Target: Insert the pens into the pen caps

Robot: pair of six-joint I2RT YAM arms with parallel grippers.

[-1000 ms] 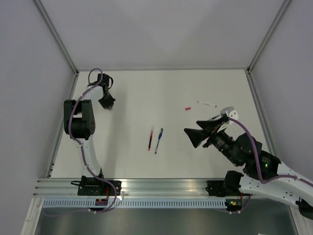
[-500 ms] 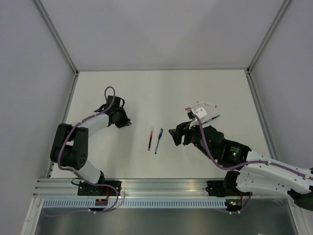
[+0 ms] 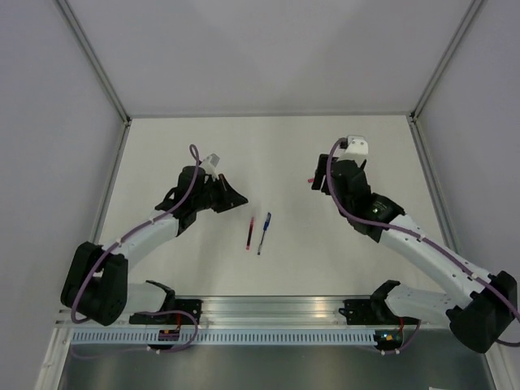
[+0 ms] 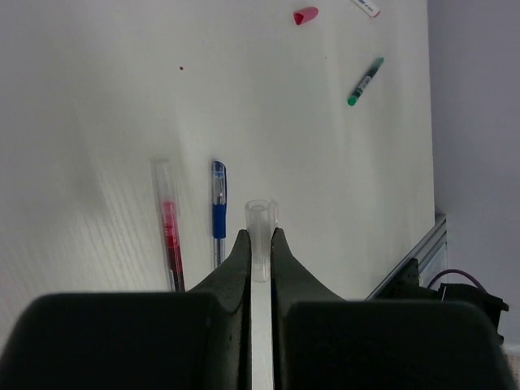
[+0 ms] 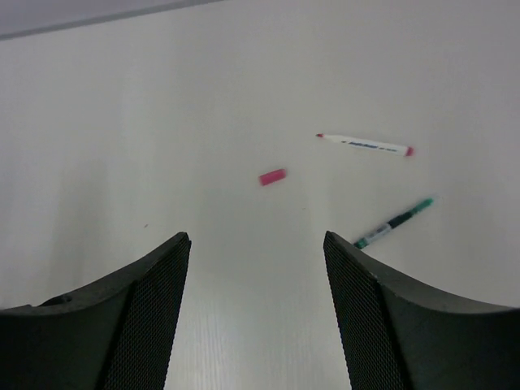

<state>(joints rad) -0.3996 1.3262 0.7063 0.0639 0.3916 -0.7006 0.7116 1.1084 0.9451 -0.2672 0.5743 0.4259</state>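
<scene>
A red pen [image 3: 251, 230] and a blue pen [image 3: 265, 232] lie side by side mid-table; both show in the left wrist view, red [image 4: 168, 244] and blue [image 4: 218, 219]. My left gripper [image 3: 238, 197] is just left of them, shut on a clear pen cap [image 4: 262, 213] that sticks out past the fingertips. My right gripper [image 3: 327, 177] is open and empty, raised over the far right. Ahead of it lie a red pen cap [image 5: 273, 176], a white pen with red ends [image 5: 366, 145] and a green pen [image 5: 396, 221]. In the top view the right arm hides those two pens; the red cap [image 3: 311, 180] shows.
Grey walls close the table on the left, back and right. An aluminium rail [image 3: 276, 309] with both arm bases runs along the near edge. The left wrist view also shows the table's right edge [image 4: 414, 252].
My left arm has swung from the far left in toward the centre pens. My right arm has moved from the near right up over the red cap, now covering the white and green pens.
</scene>
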